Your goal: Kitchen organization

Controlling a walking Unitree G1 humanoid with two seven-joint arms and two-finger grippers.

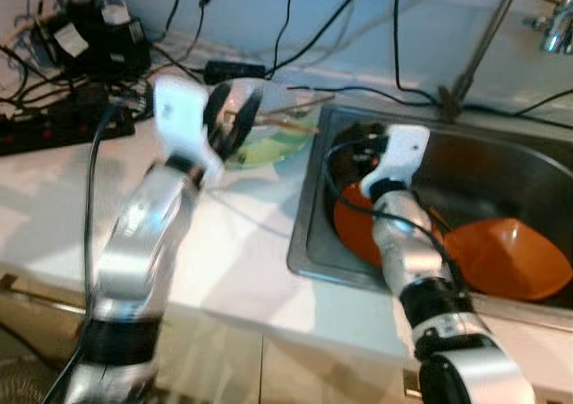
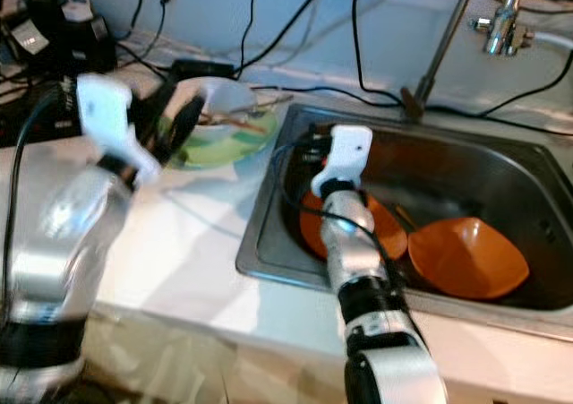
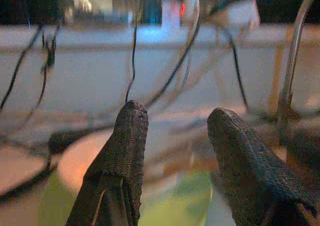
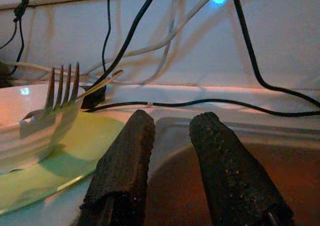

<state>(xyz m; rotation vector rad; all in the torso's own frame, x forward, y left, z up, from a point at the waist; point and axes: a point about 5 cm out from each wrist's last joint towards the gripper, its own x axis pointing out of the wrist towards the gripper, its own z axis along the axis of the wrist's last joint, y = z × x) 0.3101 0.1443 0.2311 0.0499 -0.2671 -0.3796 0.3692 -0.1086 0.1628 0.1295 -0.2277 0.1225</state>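
Jaws of the left gripper (image 1: 235,117) stand wide apart and hold nothing, poised just over the white bowl (image 2: 219,99) that sits on the green plate (image 2: 224,144) on the table (image 1: 215,252), beside the sink (image 1: 309,234); a fork (image 4: 62,88) rests in that bowl. The right gripper (image 4: 172,151) is held over the sink by its far-left corner, jaws narrowly parted and empty, above an orange plate (image 2: 385,234) with an orange bowl (image 1: 506,256) next to it. Judging by this, the step is gathering dishes: next the left gripper must descend and close on the bowl's rim without tipping the fork
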